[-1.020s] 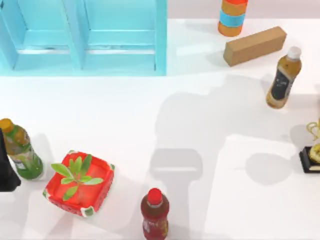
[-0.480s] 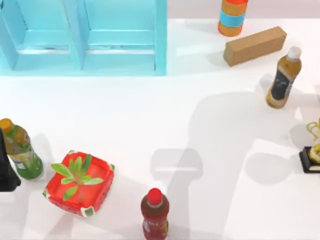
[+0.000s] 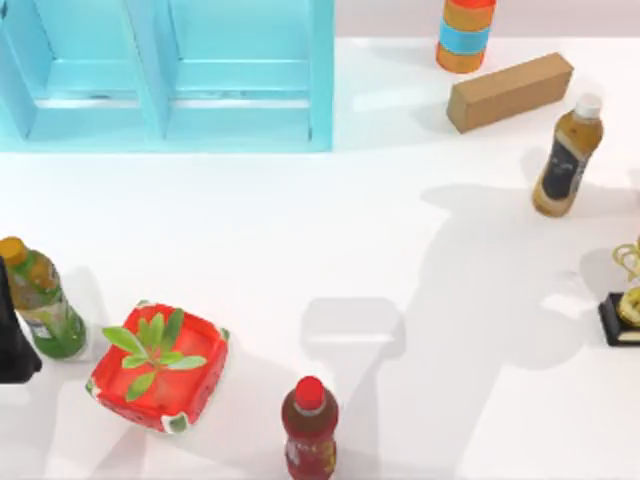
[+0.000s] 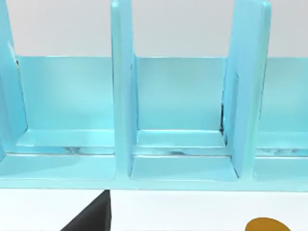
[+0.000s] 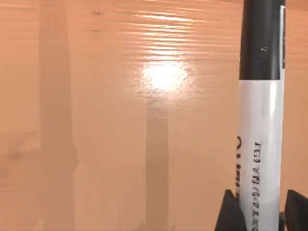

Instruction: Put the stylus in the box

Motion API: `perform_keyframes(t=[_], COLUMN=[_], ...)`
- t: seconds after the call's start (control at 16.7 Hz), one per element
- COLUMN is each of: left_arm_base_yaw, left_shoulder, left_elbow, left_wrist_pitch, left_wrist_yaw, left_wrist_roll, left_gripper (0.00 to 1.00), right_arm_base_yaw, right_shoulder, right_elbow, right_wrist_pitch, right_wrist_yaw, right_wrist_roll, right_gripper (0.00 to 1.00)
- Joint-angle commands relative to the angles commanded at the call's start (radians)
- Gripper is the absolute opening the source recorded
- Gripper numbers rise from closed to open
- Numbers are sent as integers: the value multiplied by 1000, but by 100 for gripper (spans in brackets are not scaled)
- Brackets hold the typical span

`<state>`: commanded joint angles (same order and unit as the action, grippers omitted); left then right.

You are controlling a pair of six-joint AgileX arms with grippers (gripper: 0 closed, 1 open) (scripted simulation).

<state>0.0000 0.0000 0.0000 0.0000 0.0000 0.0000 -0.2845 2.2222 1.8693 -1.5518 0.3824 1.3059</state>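
The stylus (image 5: 261, 120) stands upright in the right wrist view, black upper end over a white printed barrel, its lower end pinched between the two dark fingers (image 5: 229, 211) of the right pincer (image 5: 260, 214), which is closed on it. Behind it is a glossy orange-brown surface with a bright glare spot; what that surface belongs to cannot be told.

From above, the white table (image 3: 300, 230) has a wide bare middle, crossed only by soft grey shadows. Things keep to the margins: the blue box (image 3: 165, 75) with its upright dividers sits at the far left corner, cut off by the top and left edges of the view; an orange can with a blue band (image 3: 465, 32), a brown block (image 3: 510, 91) and an amber bottle (image 3: 567, 155) crowd the far right. A gold trophy on a black base (image 3: 625, 300) is cut by the right edge. Near the front stand a red bottle (image 3: 309, 428), partly cut off at the bottom, a red planter with green leaves (image 3: 158, 366) and a green bottle (image 3: 40, 298).

The left arm (image 3: 12, 335) shows as a dark shape at the left edge, touching or overlapping the green bottle; whether its pincer is open cannot be told. Its wrist view looks into the box's open compartments (image 4: 180, 108), with a dark corner (image 4: 91, 219) low in view
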Motion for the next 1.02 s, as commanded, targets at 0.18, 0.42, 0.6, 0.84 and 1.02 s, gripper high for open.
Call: perform_keyframes(t=[0.18,0.42,0.6,0.84,1.02], left_arm_base_yaw=[0,0,0,0,0], left_shoulder=[0,0,0,0,0], left_elbow=[0,0,0,0,0], left_wrist_pitch=[0,0,0,0,0], left_wrist_yaw=[0,0,0,0,0], left_wrist_roll=[0,0,0,0,0], left_gripper=[100,100,100,100,100], right_arm_base_yaw=[3,2,2,2,2], right_shoulder=[-31,-37,-37,-37,-37], right_elbow=[-112,-133,-133,-133,-133], right_wrist_pitch=[89,108,108,108,108], right_wrist_yaw=[0,2,2,2,2], right_wrist_roll=[1,0,0,0,0], right_gripper=[0,0,15,45,68])
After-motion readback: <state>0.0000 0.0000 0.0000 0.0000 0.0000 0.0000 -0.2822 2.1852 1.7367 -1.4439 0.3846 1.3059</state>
